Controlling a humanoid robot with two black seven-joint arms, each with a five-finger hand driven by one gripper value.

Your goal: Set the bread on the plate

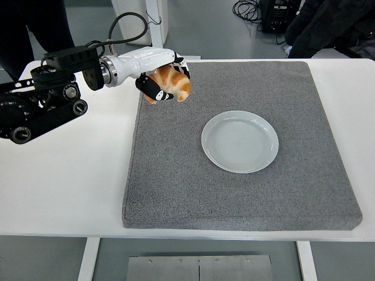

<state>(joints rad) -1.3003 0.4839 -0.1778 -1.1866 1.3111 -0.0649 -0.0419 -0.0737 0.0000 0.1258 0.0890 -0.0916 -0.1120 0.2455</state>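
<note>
The left hand [157, 76], white w/ black fingertips, is sitting in the upper left of the frame and its fingers are closing around the golden-brown, croissant-like bread [173, 84]. The bread is hanging in this grasp above the upper left corner of the grey, square felt mat [246, 193], not resting on it. One black fingertip is showing under the bread on its left side, others are curling over the top.

Behind the hand, the black left arm [41, 105] is coming in from the left edge of the frame, over the white table [64, 175]. A black cable [126, 23] is looping up from the wrist, toward the top of the frame.

The round, pale grey-green plate [239, 141] is lying on the mat, approx. in the centre of the frame, to the lower right of the bread and well apart from it. Nothing is lying on the plate.

At the top of the frame, dark clothing of a person [328, 26] is showing in the right corner.
</note>
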